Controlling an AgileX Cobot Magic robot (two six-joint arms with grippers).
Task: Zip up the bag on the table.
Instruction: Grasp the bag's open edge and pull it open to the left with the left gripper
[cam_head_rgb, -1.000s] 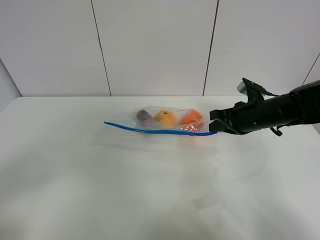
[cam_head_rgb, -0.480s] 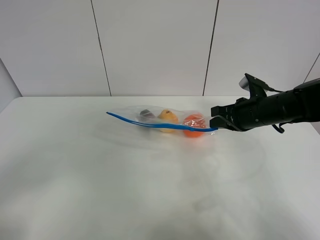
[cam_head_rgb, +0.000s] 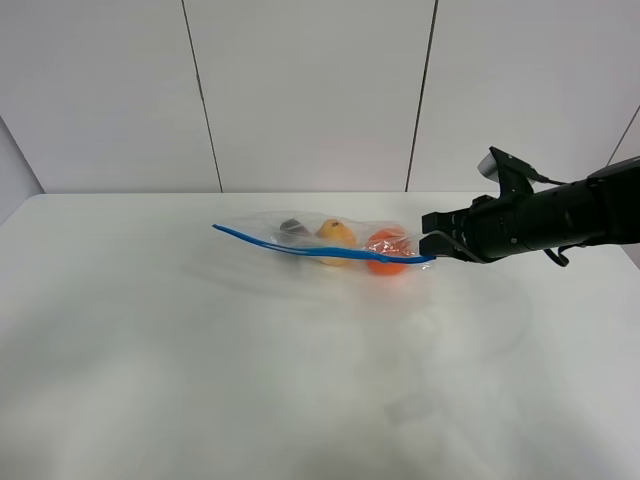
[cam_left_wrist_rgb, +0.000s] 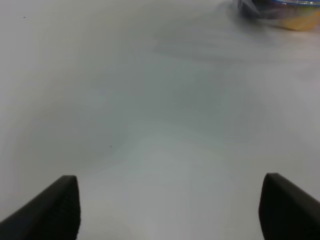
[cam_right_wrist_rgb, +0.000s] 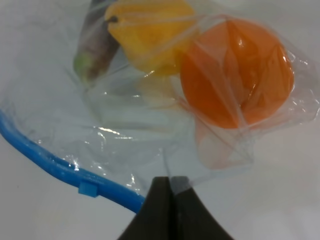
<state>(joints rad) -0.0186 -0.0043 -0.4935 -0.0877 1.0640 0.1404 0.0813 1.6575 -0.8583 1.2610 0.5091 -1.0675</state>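
The clear plastic bag (cam_head_rgb: 330, 240) holds orange, yellow and purple toy produce and hangs a little above the white table (cam_head_rgb: 250, 380), tilted, with its blue zipper strip (cam_head_rgb: 300, 248) along the near edge. My right gripper (cam_head_rgb: 432, 250) is shut on the bag's right end by the zipper. In the right wrist view its fingertips (cam_right_wrist_rgb: 170, 187) pinch the plastic next to the blue strip (cam_right_wrist_rgb: 55, 167), whose small slider tab (cam_right_wrist_rgb: 89, 188) sits close by. My left gripper (cam_left_wrist_rgb: 170, 210) is open and empty over bare table; the bag's corner (cam_left_wrist_rgb: 280, 10) is far from it.
White wall panels (cam_head_rgb: 310, 90) stand behind the table's far edge. The right arm (cam_head_rgb: 560, 220) reaches in from the right side. The left arm does not show in the high view.
My right gripper has lifted the bag's right end slightly up off the table one second ago; the produce slid within the bag. Nothing moved in the last half second.
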